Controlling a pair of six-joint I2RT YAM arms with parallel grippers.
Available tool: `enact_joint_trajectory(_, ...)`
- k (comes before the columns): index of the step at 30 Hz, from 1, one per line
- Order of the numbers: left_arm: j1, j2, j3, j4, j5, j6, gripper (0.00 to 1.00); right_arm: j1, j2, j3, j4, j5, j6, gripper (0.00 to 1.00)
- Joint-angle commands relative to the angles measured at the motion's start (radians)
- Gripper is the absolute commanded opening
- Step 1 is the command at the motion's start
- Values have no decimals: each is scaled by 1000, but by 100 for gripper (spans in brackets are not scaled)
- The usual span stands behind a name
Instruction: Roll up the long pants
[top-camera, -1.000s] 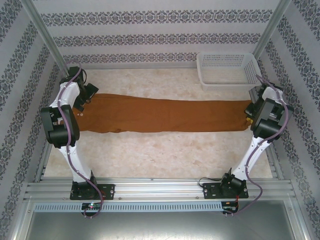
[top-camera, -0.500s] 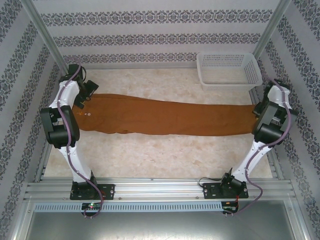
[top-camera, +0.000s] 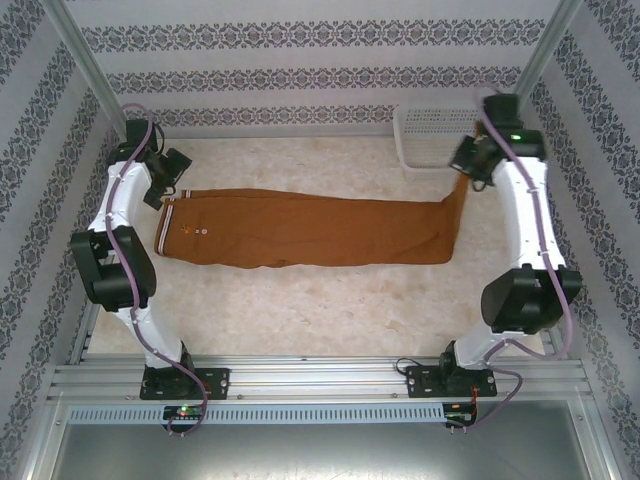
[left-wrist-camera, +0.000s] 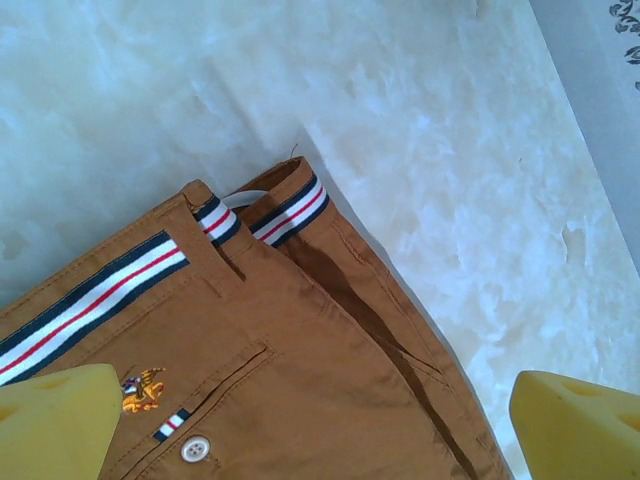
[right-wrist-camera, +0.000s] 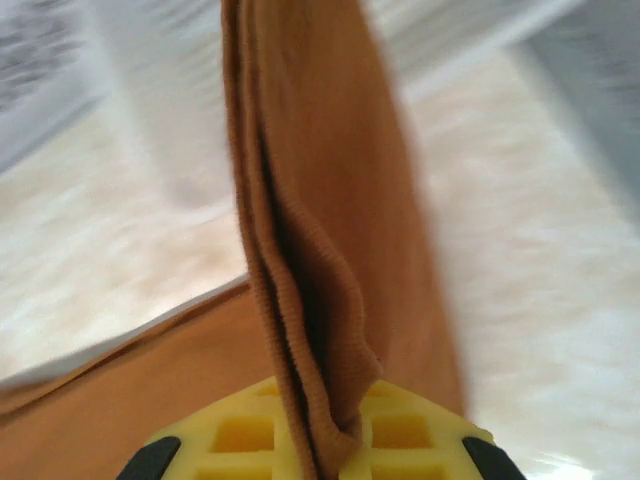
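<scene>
The long pants are rust-brown and lie stretched left to right across the pale table. Their striped waistband and a small light button are at the left end. My left gripper hovers open over the waistband corner, its yellow fingertips spread wide above the cloth. My right gripper is raised at the back right, shut on the leg cuffs, which hang bunched between its yellow pads. That end of the pants is lifted off the table.
A white slotted basket stands at the back right, just behind the raised right gripper. Patterned walls enclose the table on three sides, and a metal rail runs along the near edge.
The right gripper has risen and swung back toward the basket, lifting the leg ends and drawing that end of the pants leftward. The left gripper has backed up off the waistband, which now shows.
</scene>
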Motion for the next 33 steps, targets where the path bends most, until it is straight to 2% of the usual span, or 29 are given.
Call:
enact_joint_trajectory(1, -10, -44, -14, -34, 14, 12, 100, 158, 28, 54, 123, -177, 173, 0)
enact_joint_trajectory(5, -10, -73, -17, -30, 9, 12, 100, 340, 131, 133, 302, -305, 301, 0)
enact_joint_trajectory(9, -10, -84, 6, -45, 10, 20, 100, 470, 317, 330, 378, -400, 382, 0)
enact_joint_trajectory(13, -8, -102, 14, -25, 29, 14, 100, 567, 521, 567, 415, -491, 489, 0)
enact_joint_trajectory(19, -5, -122, 29, -10, 36, -10, 100, 671, 768, 876, 505, -556, 664, 0)
enact_joint_trajectory(23, 1, -128, 42, -26, 26, -2, 100, 711, 835, 910, 615, -587, 771, 0)
enact_joint_trajectory(33, 17, -141, 12, -19, 38, -4, 100, 776, 920, 904, 739, -569, 849, 0)
